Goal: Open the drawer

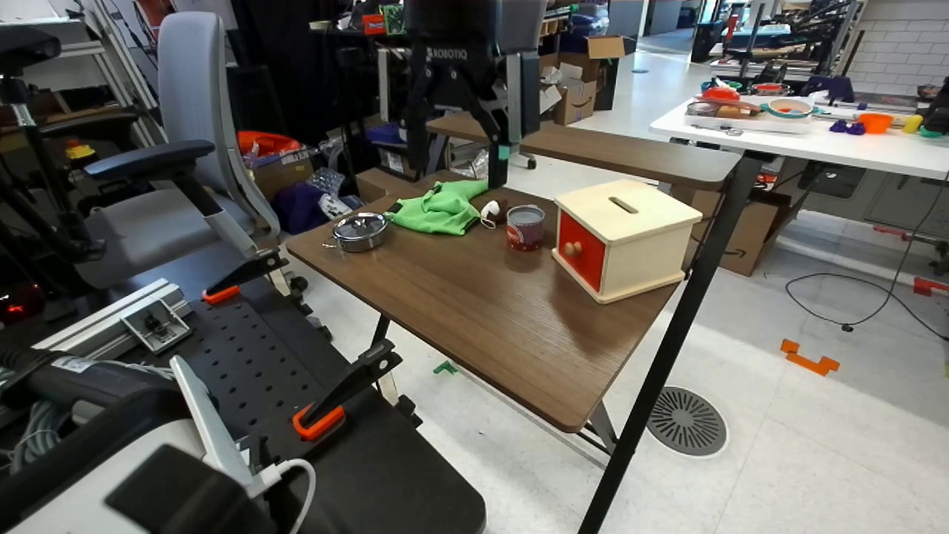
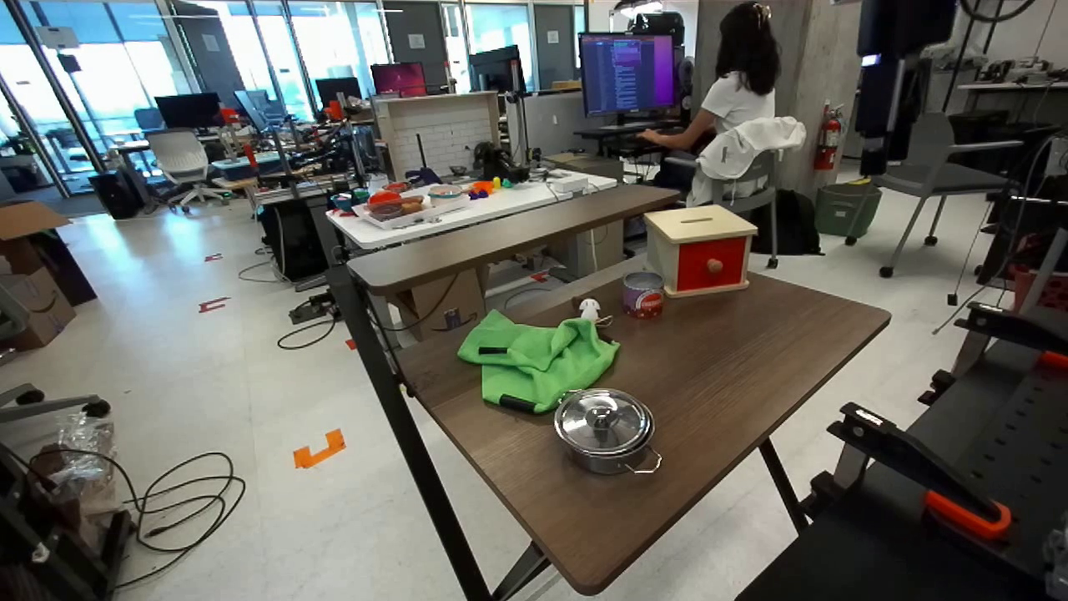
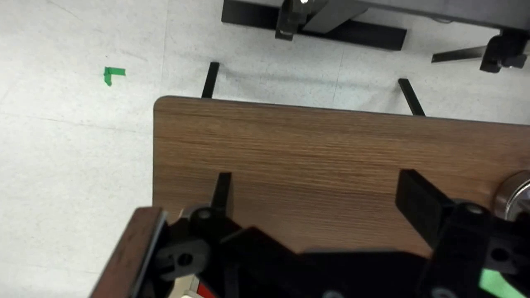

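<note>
Hangs with the gripper (image 3: 316, 182) high over the brown table (image 1: 474, 297), well apart from everything on it. Holds the two fingers (image 3: 422, 203) wide apart in the wrist view, with brown tabletop showing between them.

Near one end of the table, an upright wooden box (image 1: 645, 259) with a slot (image 1: 623, 205) in its pale lid. In the front of it, the red drawer (image 1: 586, 263): closed, set within the box's side, with a round wooden knob (image 1: 573, 248) at the middle. Shows clearly in both exterior views; in the wrist view, only a sliver of red and pale wood along the bottom edge, partly hidden behind the gripper.

Just beside the box, an upright can (image 2: 643, 298) with a purple and red label. Past it, a small white toy (image 2: 589, 310), then a crumpled green cloth (image 2: 542, 359) with black strips on it. Near the opposite end of the table, an upright metal pot (image 2: 594, 459) with its lid on; close to the cloth, cannot tell whether touching.

Off in the room, a white table (image 1: 852, 152), a grey chair (image 1: 191, 96), and a person (image 2: 747, 96) seated before a lit screen (image 2: 627, 75). In the foreground, a dark workbench (image 1: 393, 475) with orange and black clamps (image 1: 319, 423) at its edge.
</note>
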You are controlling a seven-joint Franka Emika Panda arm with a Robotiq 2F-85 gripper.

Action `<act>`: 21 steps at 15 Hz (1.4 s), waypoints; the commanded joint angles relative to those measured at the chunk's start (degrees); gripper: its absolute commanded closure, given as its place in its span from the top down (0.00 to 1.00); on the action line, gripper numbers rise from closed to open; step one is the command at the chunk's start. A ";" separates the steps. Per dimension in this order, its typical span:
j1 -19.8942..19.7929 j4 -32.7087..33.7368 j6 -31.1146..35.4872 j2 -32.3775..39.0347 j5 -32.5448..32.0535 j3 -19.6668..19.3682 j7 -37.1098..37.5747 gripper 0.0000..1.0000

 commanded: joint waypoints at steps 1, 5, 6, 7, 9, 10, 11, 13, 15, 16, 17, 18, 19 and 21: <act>-1.68 6.35 3.66 8.95 7.24 2.39 -3.81 1.00; -3.99 12.00 8.62 16.78 13.41 5.82 -4.87 1.00; -4.46 12.86 11.56 18.53 13.84 6.42 -4.43 1.00; -5.15 13.95 13.38 20.17 14.27 7.17 -4.48 1.00; -6.14 15.84 17.48 23.46 13.71 7.95 -3.21 1.00; -6.34 16.84 18.69 24.94 12.73 7.91 -2.19 1.00; -7.01 17.73 20.14 26.25 12.65 8.44 -2.08 1.00; -7.77 19.32 22.05 28.72 11.90 8.83 -1.41 1.00; -9.42 20.45 23.58 30.61 12.66 10.37 -1.85 1.00; -10.12 20.98 24.34 31.50 12.90 11.03 -1.70 1.00; -10.52 21.57 24.91 32.42 12.84 11.32 -1.01 1.00; -10.72 22.04 26.02 33.25 12.66 11.47 -0.23 1.00; -10.88 22.46 27.39 33.98 12.40 11.55 0.47 1.00; -10.60 23.06 29.57 35.21 11.38 11.05 1.84 1.00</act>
